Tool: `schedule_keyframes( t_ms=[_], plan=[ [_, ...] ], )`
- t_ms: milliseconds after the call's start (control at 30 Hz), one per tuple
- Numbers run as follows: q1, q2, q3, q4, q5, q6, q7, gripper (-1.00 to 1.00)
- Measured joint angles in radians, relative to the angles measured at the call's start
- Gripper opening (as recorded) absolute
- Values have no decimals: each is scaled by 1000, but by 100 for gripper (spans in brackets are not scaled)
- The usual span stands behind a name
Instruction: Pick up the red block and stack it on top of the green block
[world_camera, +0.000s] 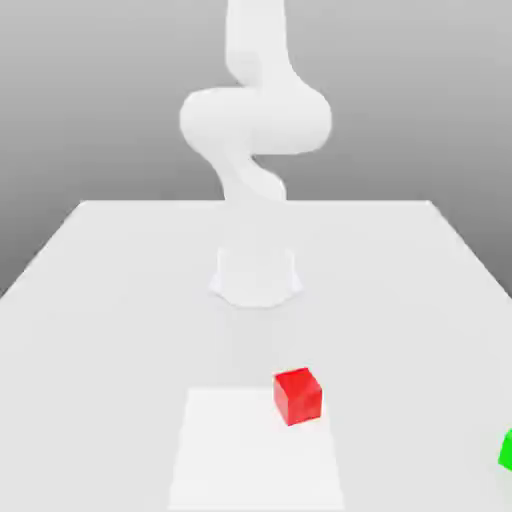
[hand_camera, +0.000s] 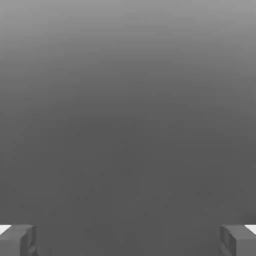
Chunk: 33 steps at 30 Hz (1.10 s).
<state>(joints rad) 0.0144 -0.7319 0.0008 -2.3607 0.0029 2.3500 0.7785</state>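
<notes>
A small bright red block (world_camera: 297, 395) sits on the white table (world_camera: 110, 300), near the front and a little toward the exterior view's right. At that view's right edge, low down, a sliver of the green block (world_camera: 507, 450) shows on the table. The white arm (world_camera: 255, 120) rises from its base at the table's middle and bends high above. In the hand view my gripper (hand_camera: 128, 240) is open, its two grey fingertips (hand_camera: 20, 239) wide apart with nothing between them, facing plain grey background.
A paler square patch (world_camera: 255, 450) marks the table surface at the front, under and beside the red block. The arm's round base (world_camera: 256, 275) stands behind it. The table's far edge runs across the exterior view's middle.
</notes>
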Motion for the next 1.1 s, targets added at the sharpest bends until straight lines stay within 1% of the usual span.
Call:
schedule_keyframes(
  t_ms=[400,567,633,800,833,1033,1100],
  plan=[
    [87,402,8,-339,11,288,-121,0],
    [121,616,20,-492,5,437,-171,0],
    [124,711,23,-509,-2,511,-175,0],
    [134,899,11,-492,-20,671,-165,0],
    [136,925,9,-489,-21,693,-164,-100],
    [136,938,8,-487,-25,703,-160,-100],
    [132,902,12,-492,-23,673,-162,-100]
  ],
)
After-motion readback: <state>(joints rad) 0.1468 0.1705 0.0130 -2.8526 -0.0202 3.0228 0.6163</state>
